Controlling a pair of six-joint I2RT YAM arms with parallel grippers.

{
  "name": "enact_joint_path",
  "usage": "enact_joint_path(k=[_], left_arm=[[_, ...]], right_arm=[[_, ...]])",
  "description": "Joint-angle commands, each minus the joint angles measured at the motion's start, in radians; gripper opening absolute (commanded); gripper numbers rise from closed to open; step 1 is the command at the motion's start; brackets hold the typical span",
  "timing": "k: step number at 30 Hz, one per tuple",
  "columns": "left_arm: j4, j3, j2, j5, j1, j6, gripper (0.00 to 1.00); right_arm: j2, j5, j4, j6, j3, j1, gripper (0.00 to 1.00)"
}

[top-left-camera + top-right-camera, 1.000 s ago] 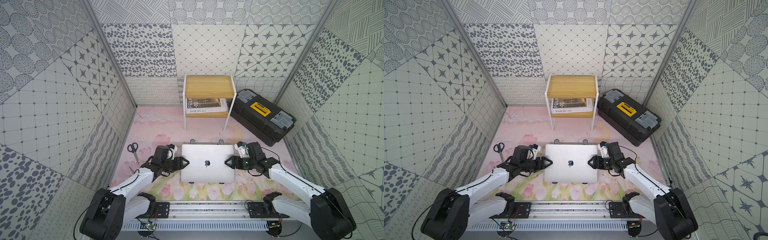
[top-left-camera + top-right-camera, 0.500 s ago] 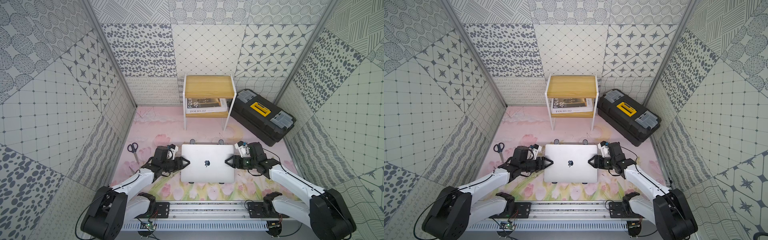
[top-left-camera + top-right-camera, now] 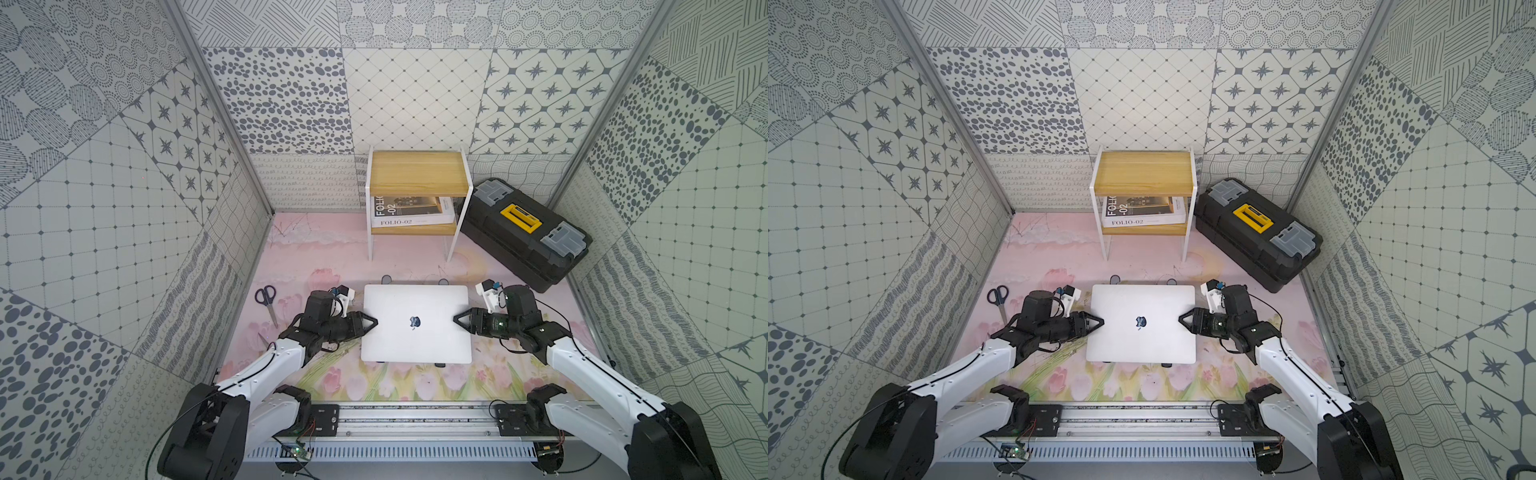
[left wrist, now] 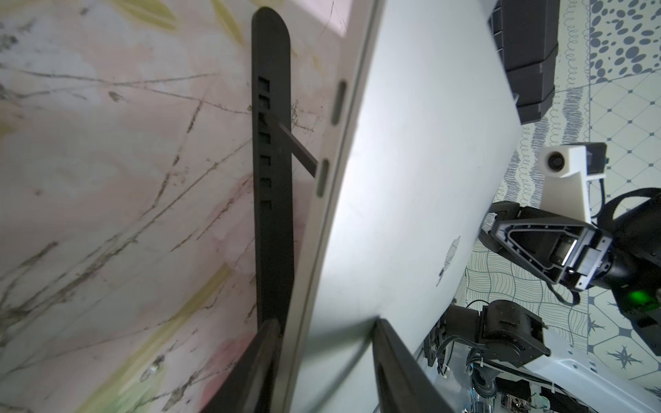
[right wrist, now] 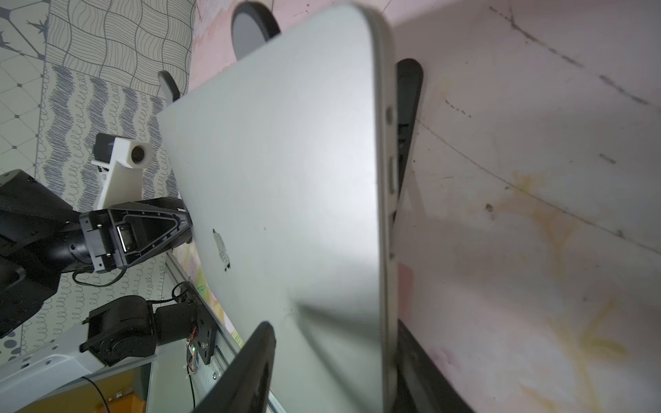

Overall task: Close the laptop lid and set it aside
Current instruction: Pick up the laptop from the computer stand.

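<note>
The laptop (image 3: 415,345) is lifted just off a dark grey folding stand (image 4: 272,143) near the middle of the bench's (image 3: 332,257) front edge. Its long axis runs parallel to that edge, and its side ports sit toward the rear. The laptop lid (image 3: 1142,299) is shut, logo up. The left gripper (image 3: 374,322) and right gripper (image 3: 456,321) straddle its short sides with jaws apart, one finger (image 4: 397,364) over the lid and one beneath. Whether they pinch is unclear. The stand is mostly hidden.
</note>
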Motion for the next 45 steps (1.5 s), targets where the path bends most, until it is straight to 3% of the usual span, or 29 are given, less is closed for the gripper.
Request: enact_joint_path(k=[1,12,19,28,34,37,42,45], left_arm=[[0.011,0.036,-0.042,0.091,0.003,-0.035,0.46],[-0.051,0.043,-0.092,0.053,0.003,-0.02,0.47],[-0.052,0.05,-0.084,0.04,0.004,-0.02,0.47],[-0.068,0.077,-0.098,0.04,0.003,-0.021,0.48],[-0.099,0.108,-0.115,0.03,0.004,-0.03,0.48],[-0.156,0.16,-0.132,0.023,0.005,-0.027,0.53],[-0.27,0.29,-0.183,0.0,0.027,-0.031,0.63],[-0.28,0.369,-0.188,0.046,0.086,-0.053,0.68]], right_arm=[[-0.044,-0.18,0.131,0.063,0.009,0.021,0.52],[-0.115,-0.288,0.323,0.273,-0.016,0.021,0.47],[-0.094,-0.275,0.33,0.283,-0.019,0.023,0.4],[-0.031,-0.238,0.362,0.303,-0.011,0.056,0.23],[-0.021,-0.253,0.343,0.319,0.044,0.058,0.07],[-0.027,-0.268,0.312,0.334,0.088,0.057,0.0],[-0.043,-0.305,0.314,0.403,0.155,0.022,0.0],[-0.029,-0.358,0.344,0.444,0.205,-0.022,0.0]])
